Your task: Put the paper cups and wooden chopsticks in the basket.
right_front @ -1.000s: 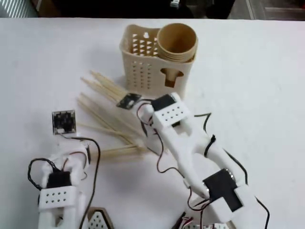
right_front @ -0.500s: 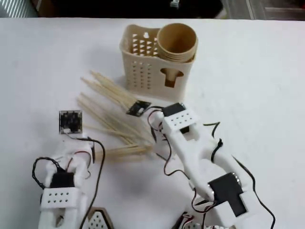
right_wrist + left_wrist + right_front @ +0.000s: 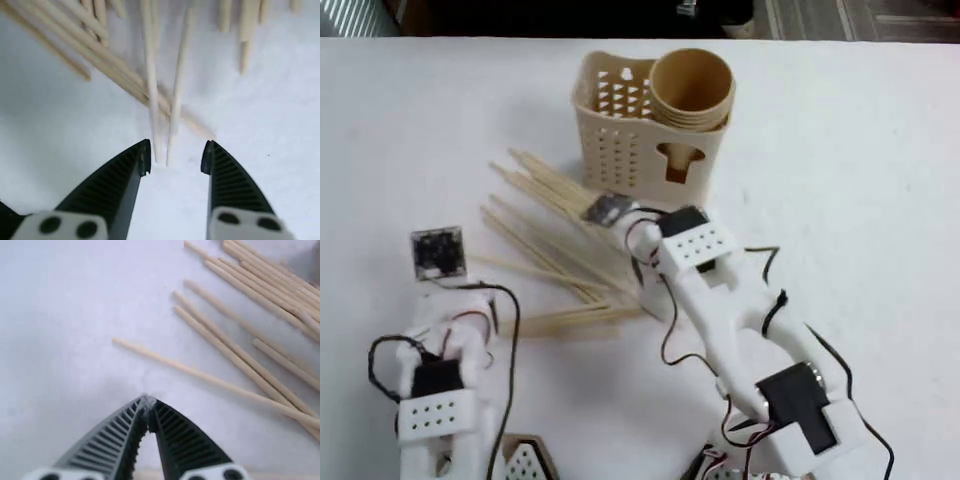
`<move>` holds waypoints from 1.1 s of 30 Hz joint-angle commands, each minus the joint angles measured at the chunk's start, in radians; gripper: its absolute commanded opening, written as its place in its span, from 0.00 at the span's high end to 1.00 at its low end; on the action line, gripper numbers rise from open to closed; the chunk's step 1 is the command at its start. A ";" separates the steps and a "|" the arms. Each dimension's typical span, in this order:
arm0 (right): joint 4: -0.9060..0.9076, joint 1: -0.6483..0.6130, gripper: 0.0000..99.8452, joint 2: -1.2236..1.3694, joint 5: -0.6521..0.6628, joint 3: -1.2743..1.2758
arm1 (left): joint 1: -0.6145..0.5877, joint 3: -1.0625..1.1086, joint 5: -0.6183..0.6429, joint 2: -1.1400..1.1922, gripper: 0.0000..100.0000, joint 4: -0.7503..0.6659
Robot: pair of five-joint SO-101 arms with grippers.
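Chopsticks (image 3: 570, 317) are lying loose in a fan on the white table (image 3: 860, 180), at about 7 o'clock from the basket (image 3: 620, 165), and none of them is sitting inside it. Seen from above, the basket is standing at 12 o'clock on the table, with the stacked paper cups (image 3: 692, 85) nesting in its 3 o'clock end. The right arm (image 3: 720, 310) is stretching from 5 o'clock up to the edge of the fan, close below the basket. The left arm (image 3: 440, 400) is resting at 7 o'clock, its tip near the fan's 9 o'clock side.

From the left wrist, the left gripper (image 3: 147, 407) is hanging over bare table with its jaws pressed together and nothing between them. 1 lone stick (image 3: 200, 375) is lying just beyond the tips, not touching them.

From the right wrist, the right gripper (image 3: 176, 152) is holding its jaws moderately apart, low over the table. The ends of 2 sticks (image 3: 151, 100) are pointing into the gap, and neither finger seems to be touching them.
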 commanded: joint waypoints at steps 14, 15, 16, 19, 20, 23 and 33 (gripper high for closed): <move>-0.120 -0.185 0.72 0.120 -0.153 -0.222 | -0.096 -0.032 -0.141 -0.013 0.97 -0.023; -0.117 -0.185 0.71 0.148 -0.160 -0.247 | -0.096 -0.031 -0.141 -0.013 0.97 -0.023; -0.110 -0.185 0.71 0.177 -0.161 -0.273 | -0.096 -0.031 -0.141 -0.013 0.97 -0.023; -0.094 -0.188 0.71 0.259 -0.167 -0.350 | -0.096 -0.031 -0.141 -0.013 0.97 -0.023; -0.093 -0.191 0.71 0.286 -0.169 -0.374 | -0.096 -0.031 -0.141 -0.013 0.97 -0.023; -0.093 -0.197 0.71 0.364 -0.169 -0.431 | -0.096 -0.031 -0.143 -0.013 0.98 -0.023; -0.094 -0.202 0.77 0.538 -0.169 -0.502 | -0.097 -0.029 -0.143 -0.013 0.98 -0.023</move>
